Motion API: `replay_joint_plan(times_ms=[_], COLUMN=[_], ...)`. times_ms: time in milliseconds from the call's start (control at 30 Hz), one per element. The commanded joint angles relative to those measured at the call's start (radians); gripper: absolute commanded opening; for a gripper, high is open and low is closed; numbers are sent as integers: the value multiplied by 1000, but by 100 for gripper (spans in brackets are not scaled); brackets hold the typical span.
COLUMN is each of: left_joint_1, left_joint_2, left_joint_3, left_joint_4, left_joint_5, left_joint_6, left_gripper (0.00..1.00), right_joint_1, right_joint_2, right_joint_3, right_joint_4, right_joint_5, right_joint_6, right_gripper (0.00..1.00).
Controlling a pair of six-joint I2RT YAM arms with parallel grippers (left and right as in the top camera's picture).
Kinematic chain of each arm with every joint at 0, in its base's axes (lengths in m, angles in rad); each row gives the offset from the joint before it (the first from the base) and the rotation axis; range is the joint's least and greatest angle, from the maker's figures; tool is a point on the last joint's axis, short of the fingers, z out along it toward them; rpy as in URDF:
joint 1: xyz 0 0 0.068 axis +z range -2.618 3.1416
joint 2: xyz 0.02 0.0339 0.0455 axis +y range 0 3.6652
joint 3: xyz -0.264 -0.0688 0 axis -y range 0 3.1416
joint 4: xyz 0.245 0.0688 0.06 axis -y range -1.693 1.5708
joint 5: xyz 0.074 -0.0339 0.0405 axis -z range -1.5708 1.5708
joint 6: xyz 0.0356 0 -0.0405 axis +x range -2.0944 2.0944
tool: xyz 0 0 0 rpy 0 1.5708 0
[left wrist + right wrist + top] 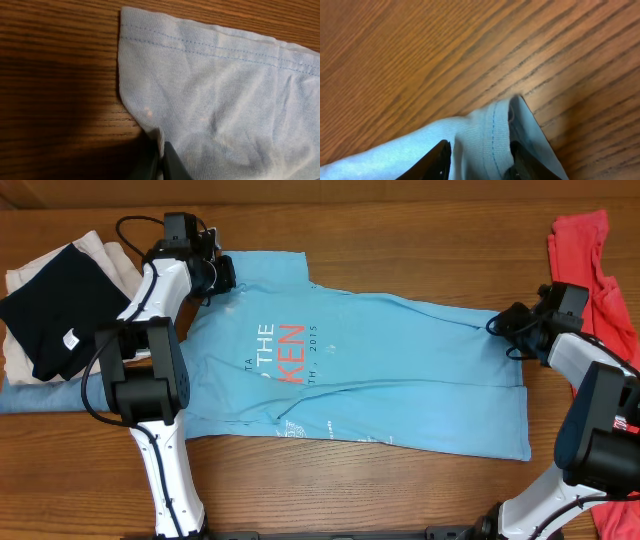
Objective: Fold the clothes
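1. A light blue t-shirt lies spread flat on the wooden table. It sits mid-table with the print up, collar end to the left and bottom hem to the right.
2. The left gripper is at the shirt's far-left sleeve. In the left wrist view the gripper is pinched together on the sleeve edge, and cloth puckers into the tips.
3. The right gripper is at the shirt's far-right corner. In the right wrist view the gripper is still part open around the stitched hem, which is bunched and raised between the fingers.
4. Handling: the knit is thin, light, soft and floppy. It will sag and drag on the wood and will wrinkle rather than slip. The hems and seams are thicker, so they are the best places to grab.
5. Judgement: the far-left corner is held and the far-right one is about to be, so this looks like the setup for folding the far edge over toward the near side. The arms should lift evenly or the fold will skew.
6. A black garment sits folded on a beige garment at far left. A red garment waits at far right, just beside the right arm.
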Motion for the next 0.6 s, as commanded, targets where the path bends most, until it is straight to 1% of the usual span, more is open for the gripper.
replay_joint_plan(times_ms=[0, 200, 267, 300, 433, 467, 567], left_joint_1=[2, 2, 2, 2, 2, 2, 3], left_joint_2=[19, 19, 19, 19, 19, 19, 19], left_joint_3=[-10, -10, -10, -10, -10, -10, -10], left_joint_4=[-22, -22, -22, -22, -22, -22, -23], left_joint_5=[-44, -44, -44, -44, -44, -44, -44], left_joint_6=[5, 5, 5, 5, 5, 5, 5], left_gripper=[5, 5, 5, 5, 5, 5, 4], right_joint_1=[4, -2, -8, -16, -30, -31, -31], right_joint_2=[-26, -26, -26, -26, -26, -26, -26], right_joint_3=[49, 87, 92, 95, 95, 95, 95], right_joint_4=[-6, -51, -71, -93, -129, -136, -149], right_joint_5=[-13, 2, 11, 11, 16, 26, 31], right_joint_6=[6, 5, 5, 5, 4, 4, -10], right_gripper=[41, 40, 34, 28, 12, 9, 5])
